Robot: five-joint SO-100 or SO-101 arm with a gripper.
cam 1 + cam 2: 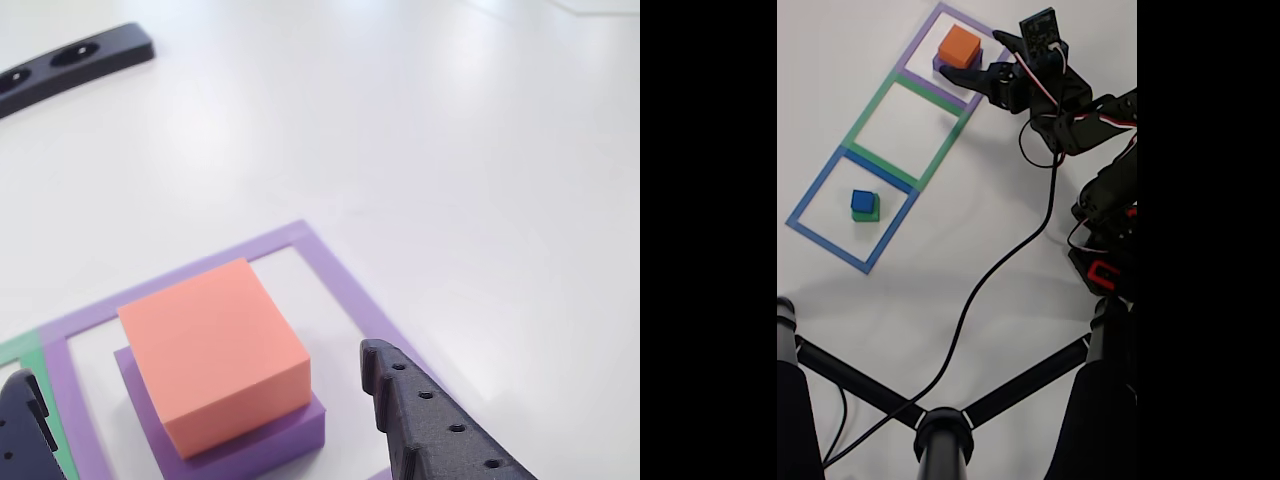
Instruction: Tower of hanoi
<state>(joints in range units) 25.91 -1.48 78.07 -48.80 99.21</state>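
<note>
The claw (205,400) stands with its two black fingers apart, one at each side of the orange block (212,352), and in the other view neither finger touches it. The orange block sits on the purple block (270,435), whose rim shows beneath it on the near and right sides. Both lie inside the purple tape square (335,275) on the white table (450,150). In the fixed view the claw (990,62) reaches to this stack from the right, with the orange block (959,45) on the purple block (940,64) inside the purple square (930,25). Next to that square, away from the orange block, comes a green tape square (865,115) with bare table inside, and beyond it a blue tape square (810,195). In the blue square the blue cube (862,201) rests on the green block (868,214), well apart from the orange block. In the other view a black bar (75,58) with round holes lies far from the orange block, at the upper left edge.
</note>
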